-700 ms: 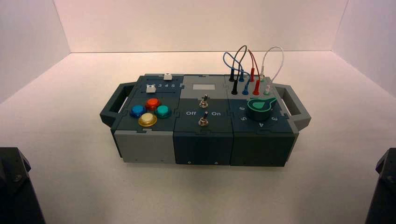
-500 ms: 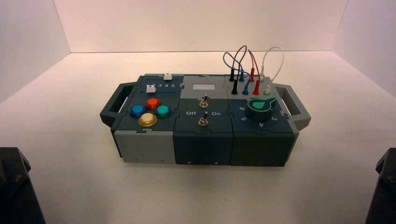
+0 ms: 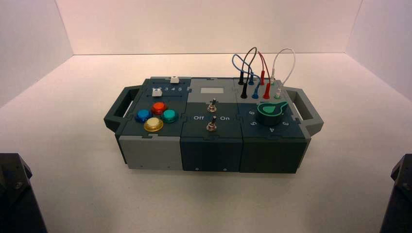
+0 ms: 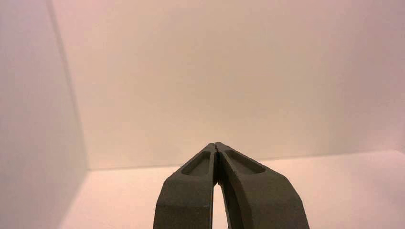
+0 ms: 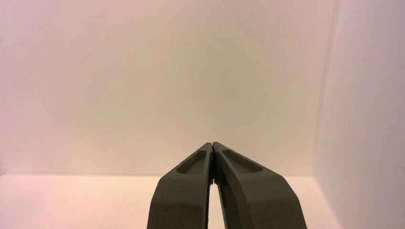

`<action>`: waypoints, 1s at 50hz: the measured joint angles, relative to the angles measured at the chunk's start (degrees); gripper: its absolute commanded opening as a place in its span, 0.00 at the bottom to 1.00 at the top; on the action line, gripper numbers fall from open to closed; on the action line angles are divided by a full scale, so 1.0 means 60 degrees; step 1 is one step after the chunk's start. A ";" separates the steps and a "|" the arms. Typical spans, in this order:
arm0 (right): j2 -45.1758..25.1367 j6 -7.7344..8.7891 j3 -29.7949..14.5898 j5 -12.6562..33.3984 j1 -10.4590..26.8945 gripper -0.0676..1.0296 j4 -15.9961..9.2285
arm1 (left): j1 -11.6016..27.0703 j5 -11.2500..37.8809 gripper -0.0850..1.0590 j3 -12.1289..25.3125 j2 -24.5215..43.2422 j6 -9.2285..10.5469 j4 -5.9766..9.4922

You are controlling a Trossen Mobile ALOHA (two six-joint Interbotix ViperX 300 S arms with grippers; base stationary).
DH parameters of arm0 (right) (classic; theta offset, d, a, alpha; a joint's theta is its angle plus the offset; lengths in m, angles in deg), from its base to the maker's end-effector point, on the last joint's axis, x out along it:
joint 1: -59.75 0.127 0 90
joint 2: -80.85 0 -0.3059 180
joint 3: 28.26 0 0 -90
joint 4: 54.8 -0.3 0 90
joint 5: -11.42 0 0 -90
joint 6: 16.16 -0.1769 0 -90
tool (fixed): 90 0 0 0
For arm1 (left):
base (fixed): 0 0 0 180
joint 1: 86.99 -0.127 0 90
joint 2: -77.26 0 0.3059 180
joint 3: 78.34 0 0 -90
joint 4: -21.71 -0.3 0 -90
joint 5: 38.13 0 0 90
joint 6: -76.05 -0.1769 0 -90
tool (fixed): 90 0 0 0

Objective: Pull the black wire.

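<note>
The black wire (image 3: 248,52) loops up from the box's far right section, with its two slim black plugs (image 3: 243,90) standing in sockets at the left of the wire field. The box (image 3: 214,127) sits mid-table. My left gripper (image 4: 216,144) is shut and empty, parked at the near left; only the arm's dark body (image 3: 14,194) shows in the high view. My right gripper (image 5: 212,144) is shut and empty, parked at the near right, its arm (image 3: 399,194) at the frame edge. Neither wrist view shows the box.
Blue (image 3: 236,59), red (image 3: 262,60) and white (image 3: 286,53) wires loop beside the black one. A green knob (image 3: 270,110) sits in front of them. Two toggle switches (image 3: 212,105), four coloured buttons (image 3: 153,124) and sliders (image 3: 157,92) fill the rest. Handles stick out at both ends.
</note>
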 measured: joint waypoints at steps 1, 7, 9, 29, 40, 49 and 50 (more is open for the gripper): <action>0.0000 0.0000 -0.0015 0.0073 0.0132 0.04 -0.0029 | 0.0088 0.0088 0.05 0.0000 0.0000 0.0015 0.0015; -0.0073 0.0000 -0.0103 0.0630 0.0732 0.04 -0.0205 | 0.0513 0.0776 0.05 0.0029 0.0015 0.0234 0.0146; -0.0176 0.0000 -0.0161 0.0952 0.0937 0.04 -0.0308 | 0.0615 0.1069 0.05 0.0059 0.0015 0.0381 0.0176; -0.2021 -0.0015 -0.0615 0.2827 0.2930 0.04 -0.1348 | 0.2388 0.3369 0.05 0.0410 0.0615 0.1289 0.0234; -0.3633 0.0000 -0.0938 0.3765 0.4351 0.10 -0.1816 | 0.3647 0.3765 0.05 0.0483 0.1567 0.1479 0.0278; -0.4497 0.0000 -0.1099 0.3867 0.5171 0.33 -0.2183 | 0.4248 0.3779 0.05 0.0645 0.2534 0.1538 0.0293; -0.4570 -0.0015 -0.1113 0.3882 0.5186 0.33 -0.2241 | 0.4307 0.3779 0.05 0.0674 0.2637 0.1538 0.0293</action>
